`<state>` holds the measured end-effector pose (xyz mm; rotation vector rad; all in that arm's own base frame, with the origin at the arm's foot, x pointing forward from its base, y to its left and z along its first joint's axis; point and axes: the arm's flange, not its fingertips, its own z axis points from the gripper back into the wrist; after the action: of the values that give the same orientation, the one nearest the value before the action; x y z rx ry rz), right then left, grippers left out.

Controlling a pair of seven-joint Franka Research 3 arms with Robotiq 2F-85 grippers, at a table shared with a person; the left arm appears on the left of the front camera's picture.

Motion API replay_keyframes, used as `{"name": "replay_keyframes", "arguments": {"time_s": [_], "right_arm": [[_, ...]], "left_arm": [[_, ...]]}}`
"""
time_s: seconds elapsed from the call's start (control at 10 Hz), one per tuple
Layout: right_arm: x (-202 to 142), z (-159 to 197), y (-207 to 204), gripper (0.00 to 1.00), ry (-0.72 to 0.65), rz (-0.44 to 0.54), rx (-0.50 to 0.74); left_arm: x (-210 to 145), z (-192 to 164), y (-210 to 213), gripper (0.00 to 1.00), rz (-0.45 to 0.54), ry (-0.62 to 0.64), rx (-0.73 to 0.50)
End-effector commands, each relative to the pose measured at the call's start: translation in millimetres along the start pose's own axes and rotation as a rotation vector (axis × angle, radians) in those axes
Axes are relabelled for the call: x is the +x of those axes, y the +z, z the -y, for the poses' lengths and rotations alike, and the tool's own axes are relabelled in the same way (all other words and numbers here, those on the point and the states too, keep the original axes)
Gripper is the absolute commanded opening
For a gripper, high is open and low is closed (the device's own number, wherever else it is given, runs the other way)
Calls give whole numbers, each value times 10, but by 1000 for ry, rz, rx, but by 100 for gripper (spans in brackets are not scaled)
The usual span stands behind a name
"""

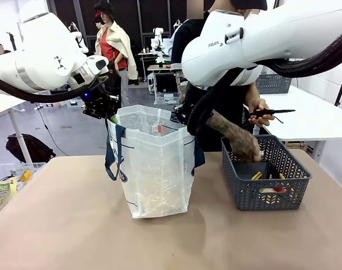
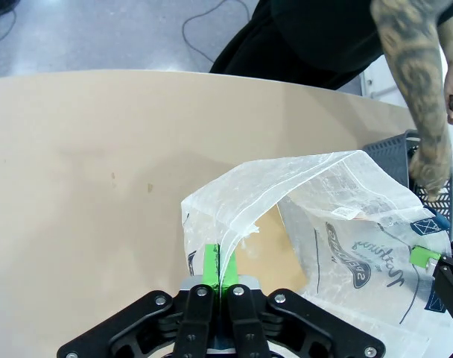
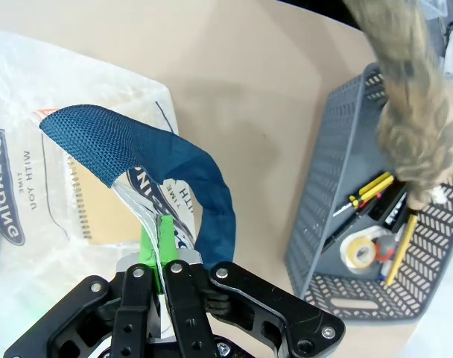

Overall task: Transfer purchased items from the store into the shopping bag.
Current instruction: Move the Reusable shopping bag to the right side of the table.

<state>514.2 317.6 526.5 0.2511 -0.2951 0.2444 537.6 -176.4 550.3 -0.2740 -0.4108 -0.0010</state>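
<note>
The translucent white shopping bag point(image 1: 157, 169) stands mid-table with its mouth held wide. My left gripper point(image 1: 110, 117) point(image 2: 220, 270) is shut on the bag's left rim point(image 2: 234, 224). My right gripper point(image 1: 179, 115) point(image 3: 158, 239) is shut on the opposite rim beside a navy strap point(image 3: 159, 160). A brown spiral notebook point(image 3: 100, 212) lies inside the bag. To the right sits the store, a dark grey basket point(image 1: 272, 197) point(image 3: 320, 201), holding yellow-handled tools point(image 3: 368, 190), a tape roll point(image 3: 358, 250) and a red item point(image 1: 277, 189). The person's hand point(image 1: 242, 147) point(image 3: 420, 142) reaches into it.
The person's other hand holds a dark slim tool point(image 1: 269, 113) above the basket. A clear bin point(image 1: 8, 180) with packets sits at the table's left edge. A second grey basket point(image 1: 272, 83) rests on the white table at the back right.
</note>
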Motion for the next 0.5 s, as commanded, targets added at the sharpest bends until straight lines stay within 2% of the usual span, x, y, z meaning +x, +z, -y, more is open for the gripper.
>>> {"name": "replay_keyframes", "arguments": {"time_s": [0.0,0.4], "right_arm": [[-42,27,3,0,-17,2,10],[-42,27,3,0,-17,2,10]], "left_arm": [[-34,-23,30,0,7,16,2],[-34,-23,30,0,7,16,2]]}}
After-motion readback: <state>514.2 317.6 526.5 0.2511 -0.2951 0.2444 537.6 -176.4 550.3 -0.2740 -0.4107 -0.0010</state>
